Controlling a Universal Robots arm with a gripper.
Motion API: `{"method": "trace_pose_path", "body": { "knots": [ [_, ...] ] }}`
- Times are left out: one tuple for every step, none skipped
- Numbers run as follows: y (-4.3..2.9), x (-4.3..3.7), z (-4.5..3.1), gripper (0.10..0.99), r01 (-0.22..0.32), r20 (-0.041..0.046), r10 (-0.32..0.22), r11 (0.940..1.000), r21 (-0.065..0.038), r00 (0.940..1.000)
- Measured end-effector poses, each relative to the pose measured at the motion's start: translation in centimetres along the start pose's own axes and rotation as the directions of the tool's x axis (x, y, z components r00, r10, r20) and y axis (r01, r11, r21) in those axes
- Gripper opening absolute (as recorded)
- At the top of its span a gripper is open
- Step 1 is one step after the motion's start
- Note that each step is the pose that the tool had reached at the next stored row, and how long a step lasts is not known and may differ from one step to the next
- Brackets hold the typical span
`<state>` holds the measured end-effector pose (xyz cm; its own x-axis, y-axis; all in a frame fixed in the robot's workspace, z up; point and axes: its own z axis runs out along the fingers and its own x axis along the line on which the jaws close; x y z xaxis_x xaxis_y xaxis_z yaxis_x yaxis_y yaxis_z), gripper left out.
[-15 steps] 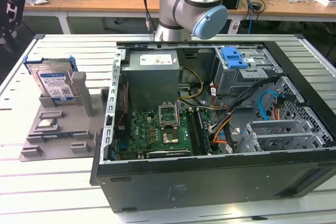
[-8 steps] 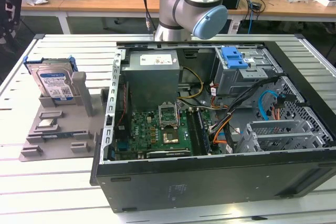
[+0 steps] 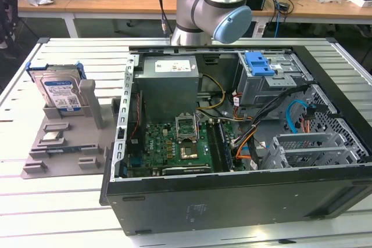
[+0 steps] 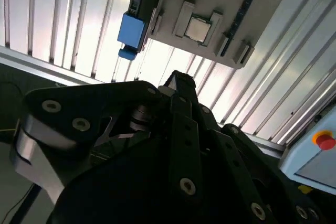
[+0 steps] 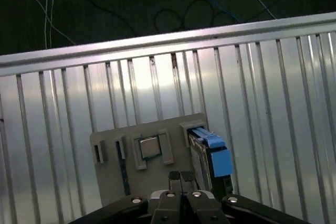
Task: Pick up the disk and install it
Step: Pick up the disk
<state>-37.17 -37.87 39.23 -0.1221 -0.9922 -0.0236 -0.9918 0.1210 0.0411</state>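
the step in hand looks like the approach for the pick: the gripper [image 5: 181, 176] hangs over the slatted metal table [image 5: 63, 124], pointed at the grey stand [image 5: 107, 182], well apart from the disk [image 5: 212, 153], which is not yet between the fingers. in the first wrist view the two fingertips [image 5: 174, 176] seem pressed together with nothing between them, so i judge the gripper clenched and empty. to do this step well, i think the fingers must be spread wider than the thickness of the disk before they go down, and the wrist must be turned so that the pads meet the two flat faces and not the blue bracket, which is plastic and may bend or slip. the descent should go straight along the slot, because the disk stands on its edge and a push from the side could tilt it or drag the light stand over the table. the disk is a flat silver metal rectangle with a blue and white label on its face, and a bright blue frame goes around its edges. in the exterior view the disk [image 3: 58, 92] stands upright in the stand at the exterior view's left, outside the open computer case [image 3: 232, 213], where a blue latch [image 3: 258, 63] sits on the drive bay
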Motion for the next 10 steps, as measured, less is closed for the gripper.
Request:
{"method": "trace_pose_path", "body": {
  "knots": [
    [0.00, 0.00, 0.00, 0.106, 0.026, -0.0011, -0.026, 0.9997, -0.001, 0.9997],
    [0.00, 0.00, 0.00, 0.106, 0.043, -0.0017, -0.043, 0.9991, -0.001, 0.9991],
    [0.00, 0.00, 0.00, 0.106, 0.048, -0.0019, -0.048, 0.9988, -0.001, 0.9988],
    [0.00, 0.00, 0.00, 0.106, 0.049, -0.0020, -0.049, 0.9988, -0.001, 0.9988],
    [0.00, 0.00, 0.00, 0.106, 0.050, -0.0021, -0.050, 0.9988, -0.001, 0.9988],
    [0.00, 0.00, 0.00, 0.106, 0.050, -0.0021, -0.050, 0.9987, -0.001, 0.9987],
    [0.00, 0.00, 0.00, 0.106, 0.051, -0.0021, -0.051, 0.9987, -0.001, 0.9987],
    [0.00, 0.00, 0.00, 0.106, 0.051, -0.0021, -0.051, 0.9987, -0.001, 0.9987],
    [0.00, 0.00, 0.00, 0.118, 0.052, -0.0021, -0.052, 0.9987, -0.001, 0.9986],
    [0.00, 0.00, 0.00, 0.173, 0.052, -0.0022, -0.052, 0.9986, -0.001, 0.9986]
  ]
}}
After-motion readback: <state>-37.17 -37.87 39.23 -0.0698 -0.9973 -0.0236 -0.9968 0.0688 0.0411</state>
